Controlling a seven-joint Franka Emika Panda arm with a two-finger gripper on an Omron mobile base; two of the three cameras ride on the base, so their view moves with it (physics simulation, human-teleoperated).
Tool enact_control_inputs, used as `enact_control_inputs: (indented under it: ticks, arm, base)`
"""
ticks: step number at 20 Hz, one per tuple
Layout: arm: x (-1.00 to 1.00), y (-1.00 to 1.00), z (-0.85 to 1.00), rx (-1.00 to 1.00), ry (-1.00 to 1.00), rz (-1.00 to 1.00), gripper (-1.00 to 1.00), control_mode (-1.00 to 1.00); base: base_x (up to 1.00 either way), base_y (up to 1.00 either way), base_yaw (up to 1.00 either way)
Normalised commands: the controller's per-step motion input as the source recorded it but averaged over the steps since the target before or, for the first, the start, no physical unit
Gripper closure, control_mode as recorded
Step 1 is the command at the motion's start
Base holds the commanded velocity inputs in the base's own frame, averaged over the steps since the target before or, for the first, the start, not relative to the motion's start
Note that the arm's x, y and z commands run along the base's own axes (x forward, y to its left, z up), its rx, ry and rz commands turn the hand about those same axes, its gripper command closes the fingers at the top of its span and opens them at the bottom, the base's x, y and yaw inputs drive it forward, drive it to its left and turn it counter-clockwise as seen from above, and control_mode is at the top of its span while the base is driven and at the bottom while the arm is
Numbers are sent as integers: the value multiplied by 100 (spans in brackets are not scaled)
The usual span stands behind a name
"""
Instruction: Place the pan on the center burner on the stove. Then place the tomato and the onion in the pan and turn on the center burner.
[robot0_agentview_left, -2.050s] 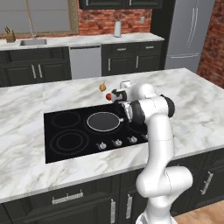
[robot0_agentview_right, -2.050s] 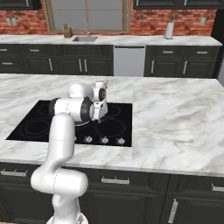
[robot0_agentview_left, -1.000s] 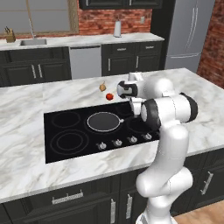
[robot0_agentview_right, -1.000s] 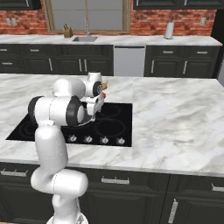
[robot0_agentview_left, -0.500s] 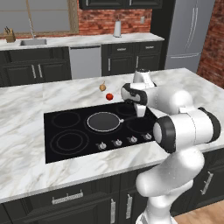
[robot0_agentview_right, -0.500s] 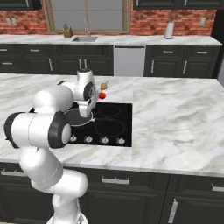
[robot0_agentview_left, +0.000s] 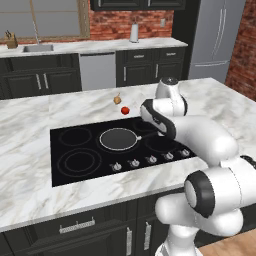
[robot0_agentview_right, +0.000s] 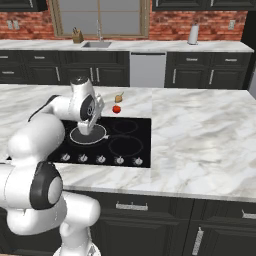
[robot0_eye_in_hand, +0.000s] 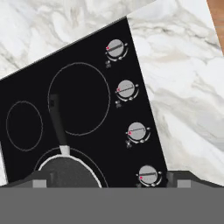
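My end effector (robot0_agentview_right: 90, 121) hangs spread and empty above the stove (robot0_agentview_left: 65, 175). Just under it, the pan (robot0_agentview_left: 118, 139) sits on the center burner (robot0_agentview_left: 102, 146), so I judge the first step done. Beyond, the tomato (robot0_agentview_left: 125, 110) and onion (robot0_agentview_left: 117, 99) wait on the worktop (robot0_agentview_left: 30, 115); I'd reach for the tomato next. I can read no writing.

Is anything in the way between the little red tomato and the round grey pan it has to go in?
Nothing visible. The small red tomato sits on the white marble counter just behind the black cooktop. The dark grey round pan lies in front of it with bare surface between. The tan onion sits farther back.
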Motion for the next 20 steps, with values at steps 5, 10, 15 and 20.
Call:
enact_control_inputs:
  ticks: [5, 10, 15, 20]
  arm:
    - [-55, 0, 12, 0, -6, 0, -100, -100]
    - [-37, 5, 12, 0, -7, -4, -100, -100]
    - [-45, 2, 6, 3, -20, -12, -100, -100]
    - [-65, 0, 0, 6, -16, 0, -100, -100]
  base:
    - [0, 0, 0]
    - [0, 0, 0]
    - [0, 0, 0]
    - [0, 0, 0]
